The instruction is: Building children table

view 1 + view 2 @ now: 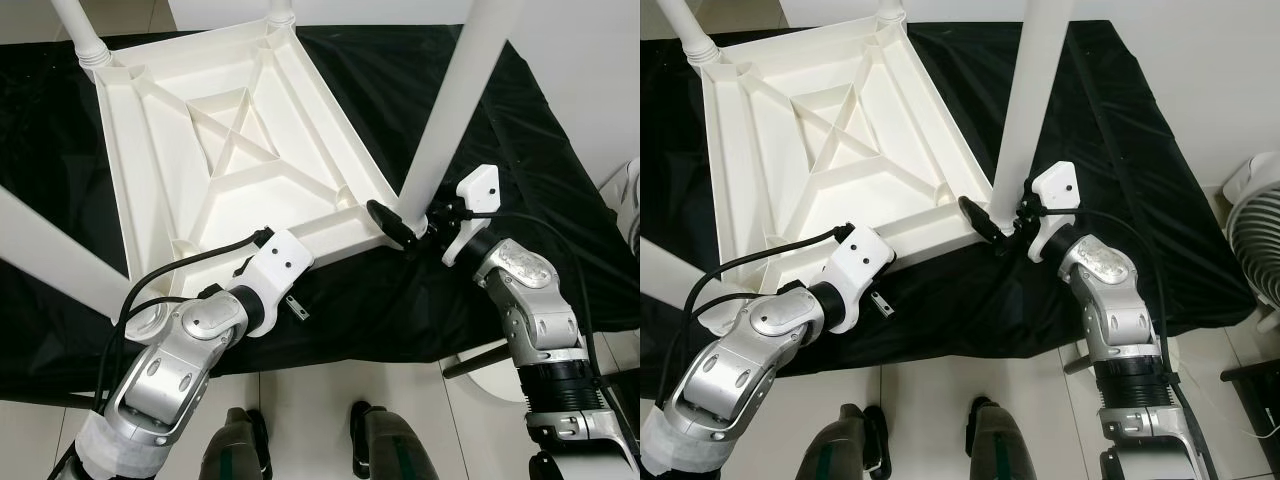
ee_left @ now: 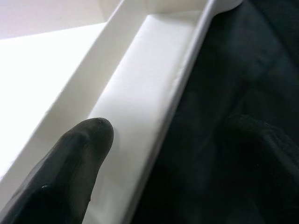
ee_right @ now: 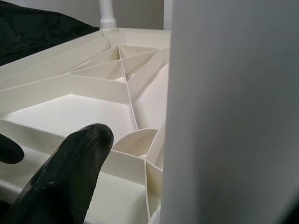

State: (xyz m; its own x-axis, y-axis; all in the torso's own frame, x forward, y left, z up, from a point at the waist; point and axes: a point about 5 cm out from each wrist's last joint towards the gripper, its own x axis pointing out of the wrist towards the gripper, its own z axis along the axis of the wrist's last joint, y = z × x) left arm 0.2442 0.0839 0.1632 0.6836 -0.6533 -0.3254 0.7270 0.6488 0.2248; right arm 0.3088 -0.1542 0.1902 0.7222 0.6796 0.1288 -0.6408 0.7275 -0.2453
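table leg (image 1: pixel 455 110) upright beside right claw (image 1: pixel 400 228)

a black cloth (image 1: pixel 420 300) covers most of the frame, wrinkled, its near edge running along the lower part. below it lies pale tiled floor (image 1: pixel 320 385). a white fan (image 1: pixel 1255 225) stands at the right edge, beside the cloth's right corner. a white wall (image 1: pixel 590 70) fills the upper right.
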